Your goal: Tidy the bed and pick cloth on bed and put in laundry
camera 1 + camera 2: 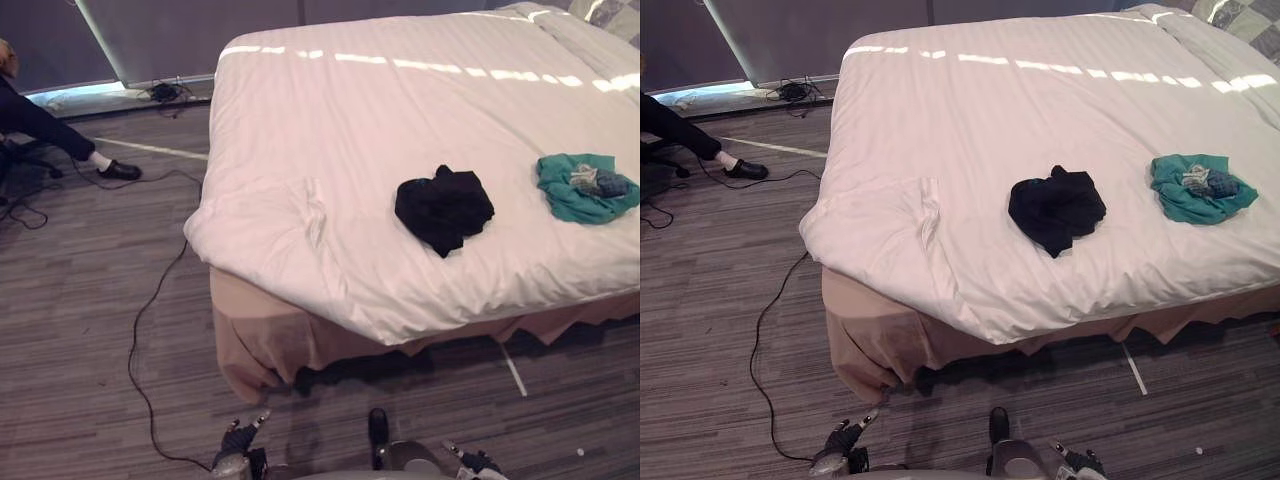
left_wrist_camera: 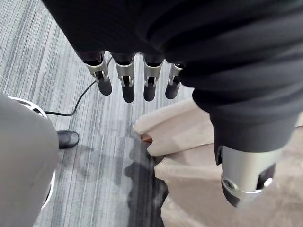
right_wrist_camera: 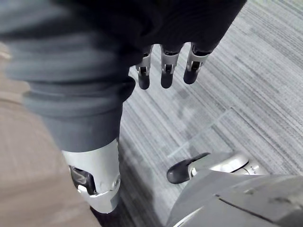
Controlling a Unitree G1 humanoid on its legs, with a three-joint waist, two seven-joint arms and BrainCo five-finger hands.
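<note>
In the left eye view a bed (image 1: 560, 60) under a white duvet (image 1: 400, 110) takes up the far and right part of the scene. A crumpled black cloth (image 1: 443, 208) lies on the duvet towards its near edge. A teal cloth (image 1: 585, 190) lies well apart to its right, with a small grey bundle (image 1: 597, 181) on top of it. The left hand (image 1: 238, 437) and right hand (image 1: 478, 462) hang low at the near edge over the grey striped carpet (image 1: 80, 330), apart from the bed. The right eye view gives the same layout, with a tan bed skirt (image 1: 880, 345) below the duvet's near left corner and a person's dark shoe (image 1: 745, 170) on the floor at far left. In the left wrist view the left hand's fingers (image 2: 124, 82) are straight and relaxed, holding nothing, above carpet just beside the skirt. In the right wrist view the right hand is likewise loose and empty over the carpet.
</note>
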